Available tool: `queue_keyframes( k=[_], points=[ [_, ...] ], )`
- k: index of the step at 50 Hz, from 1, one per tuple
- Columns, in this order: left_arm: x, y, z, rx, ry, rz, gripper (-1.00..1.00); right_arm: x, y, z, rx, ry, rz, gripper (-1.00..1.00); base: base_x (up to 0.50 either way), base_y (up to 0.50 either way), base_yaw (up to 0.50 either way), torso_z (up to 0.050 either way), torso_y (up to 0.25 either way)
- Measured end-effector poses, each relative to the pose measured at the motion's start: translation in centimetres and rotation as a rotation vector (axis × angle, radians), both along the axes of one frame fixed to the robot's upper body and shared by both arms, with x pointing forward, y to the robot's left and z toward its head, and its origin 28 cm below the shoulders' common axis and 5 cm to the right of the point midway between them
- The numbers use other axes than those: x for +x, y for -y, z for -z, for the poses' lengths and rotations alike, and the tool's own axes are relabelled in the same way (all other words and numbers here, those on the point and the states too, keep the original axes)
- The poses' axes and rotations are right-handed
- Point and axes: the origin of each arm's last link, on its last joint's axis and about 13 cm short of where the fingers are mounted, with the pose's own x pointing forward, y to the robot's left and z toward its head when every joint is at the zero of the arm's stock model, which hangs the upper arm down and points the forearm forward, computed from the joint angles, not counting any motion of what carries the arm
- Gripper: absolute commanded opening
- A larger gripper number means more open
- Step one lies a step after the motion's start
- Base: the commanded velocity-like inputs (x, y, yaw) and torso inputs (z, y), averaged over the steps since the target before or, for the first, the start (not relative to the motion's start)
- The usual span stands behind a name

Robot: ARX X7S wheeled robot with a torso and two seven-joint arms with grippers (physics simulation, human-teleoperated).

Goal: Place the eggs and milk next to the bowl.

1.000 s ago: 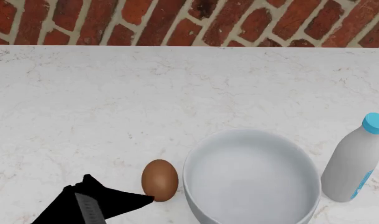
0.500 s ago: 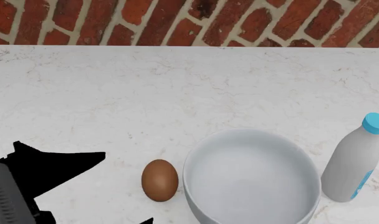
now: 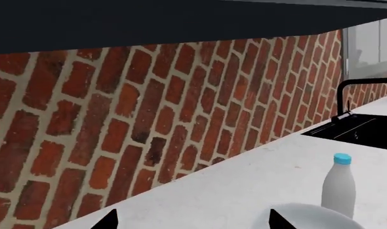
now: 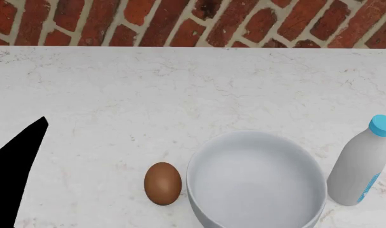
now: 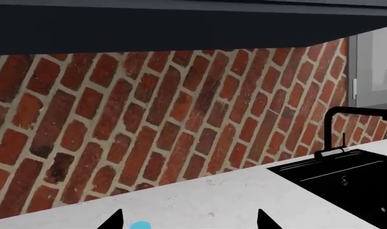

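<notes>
Spanning the whole head view, a white marbled counter (image 4: 149,95) runs back to a red brick wall (image 4: 180,21), which also fills most of both wrist views. Sink, black (image 5: 346,176), set into the counter at its far end, with a black faucet (image 5: 346,126) standing behind it; seen in both wrist views. Bowl, large, plain white (image 4: 256,183), upright near the front edge of the counter, cut off by the lower border of the head view; nothing visible inside. Milk, white bottle with light-blue cap and blue label patch (image 4: 361,164), upright, just beside the bowl on its right, a narrow strip of counter between them; in the left wrist view the bottle (image 3: 338,183) stands behind the bowl rim (image 3: 314,214). Left gripper (image 3: 190,220), two dark fingertips (image 3: 107,220) showing wide apart at the border of its wrist view with nothing between them: released; the left arm (image 4: 15,175) appears as a black shape at the left border of the head view, well apart from the egg. Right gripper (image 5: 187,219), two fingertips likewise spread and holding nothing, a sliver of blue cap between them. Egg, single, brown, oval (image 4: 162,183), lying on the counter just left of the bowl, close to its rim, contact not determinable.
</notes>
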Motion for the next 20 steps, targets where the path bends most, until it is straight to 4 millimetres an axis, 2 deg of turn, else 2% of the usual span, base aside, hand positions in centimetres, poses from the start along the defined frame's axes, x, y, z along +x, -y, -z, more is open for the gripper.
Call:
queue_keyframes(
  k=[20],
  points=[
    [-1.1,-3.7,-1.8,-0.144,0.14,-0.233,1.0,-0.3,-0.2,-0.4,-0.008,0.01,-0.001,1.0,0.0,0.0,0.0,0.0,0.0]
  ],
)
